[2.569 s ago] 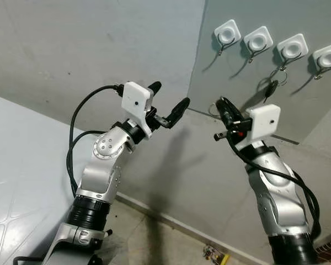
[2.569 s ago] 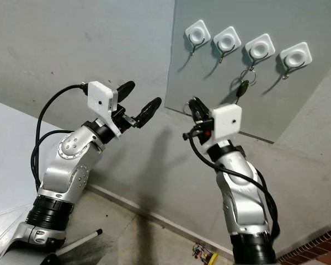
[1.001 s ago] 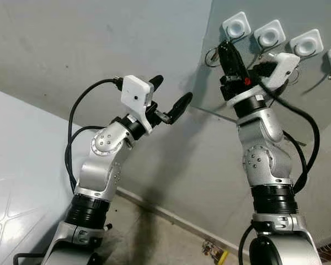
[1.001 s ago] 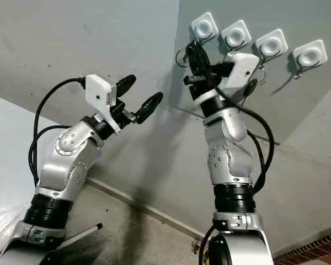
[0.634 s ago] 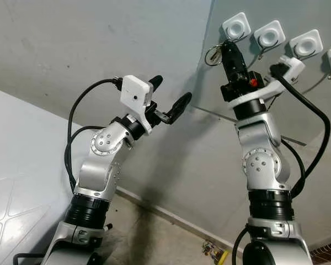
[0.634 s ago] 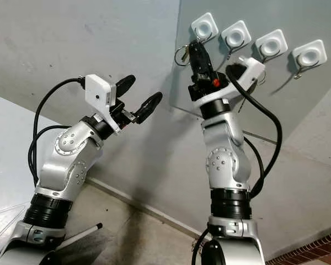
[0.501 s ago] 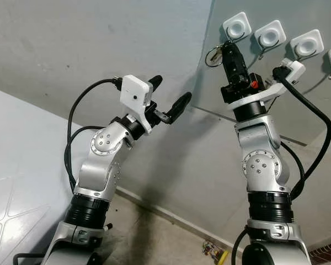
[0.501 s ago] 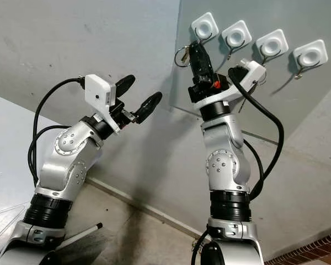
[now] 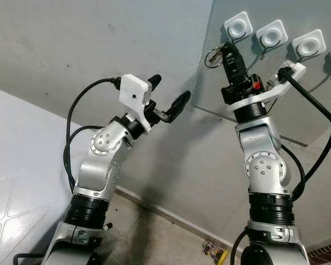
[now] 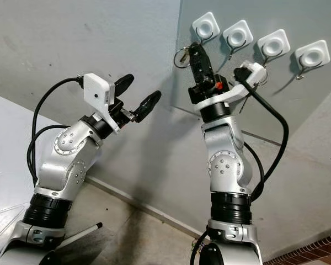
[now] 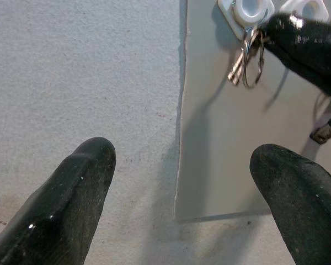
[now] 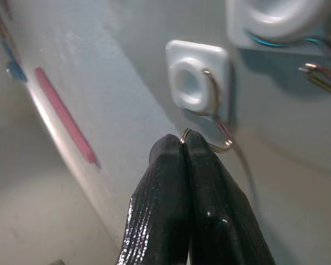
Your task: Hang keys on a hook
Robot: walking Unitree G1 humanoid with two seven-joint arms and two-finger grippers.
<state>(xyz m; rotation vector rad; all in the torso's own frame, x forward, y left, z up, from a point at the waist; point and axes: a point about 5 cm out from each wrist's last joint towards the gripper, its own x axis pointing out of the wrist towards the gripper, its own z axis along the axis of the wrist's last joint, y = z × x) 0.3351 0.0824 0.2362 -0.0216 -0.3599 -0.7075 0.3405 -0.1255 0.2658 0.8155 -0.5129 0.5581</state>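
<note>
My right gripper (image 9: pixel 228 47) is raised against the grey wall panel (image 9: pixel 298 110), shut on a metal key ring (image 9: pixel 212 55). It holds the ring just below the leftmost white hook (image 9: pixel 237 25). In the right wrist view the shut fingertips (image 12: pixel 183 144) pinch the ring's wire (image 12: pixel 225 144) right under the hook's bent wire (image 12: pixel 212 94). I cannot tell whether the ring is looped over it. The left wrist view shows the keys (image 11: pixel 247 58) dangling beside that hook (image 11: pixel 245 8). My left gripper (image 9: pixel 170 95) is held up left of the panel, open and holding nothing.
Three more white hooks (image 9: pixel 271 37) run to the right along the panel. A small colourful object (image 9: pixel 215 251) lies on the floor by the wall's foot. A white rod (image 10: pixel 80 237) lies on the floor at the lower left, and brickwork (image 9: pixel 326 255) shows at the lower right.
My right arm has risen from below the panel's edge up to the leftmost hook, carrying the key ring. In the last half second it only edged closer. The left arm stayed put.
</note>
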